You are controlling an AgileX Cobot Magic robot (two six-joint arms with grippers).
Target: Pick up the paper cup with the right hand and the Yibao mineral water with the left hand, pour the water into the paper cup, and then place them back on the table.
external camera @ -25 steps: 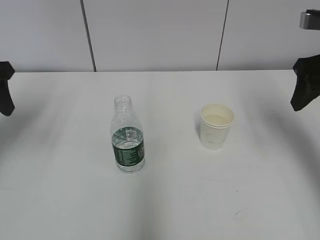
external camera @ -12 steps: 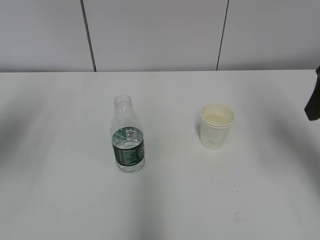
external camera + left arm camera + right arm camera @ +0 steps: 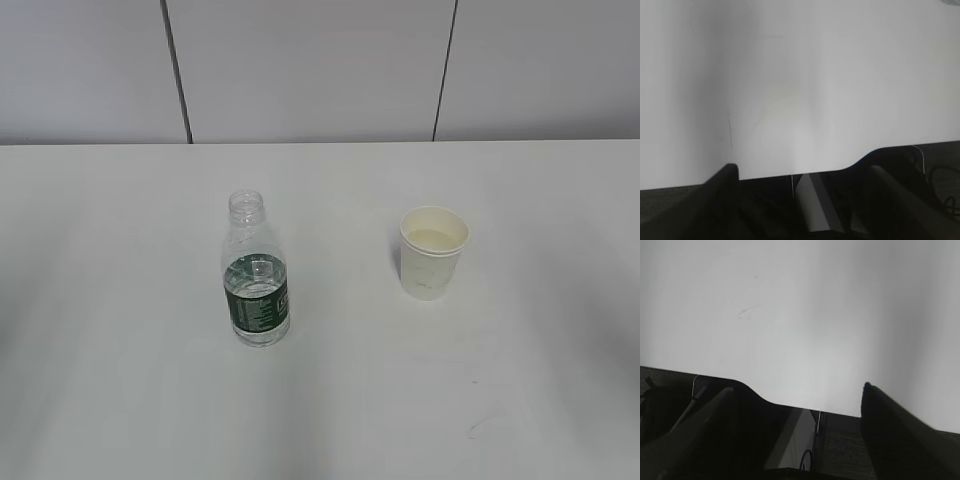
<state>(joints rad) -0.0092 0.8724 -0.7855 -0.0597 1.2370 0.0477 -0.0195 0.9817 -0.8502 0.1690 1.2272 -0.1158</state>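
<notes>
Probably light, crushable: take bottle (image 3: 256,270) at label band, cup (image 3: 433,252) gently mid-wall. Left claw (image 3: 802,169), right claw (image 3: 798,388) wide, empty.

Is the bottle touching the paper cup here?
Apart. The exterior view shows bare table between the Yibao mineral water and the paper cup, both upright.
</notes>
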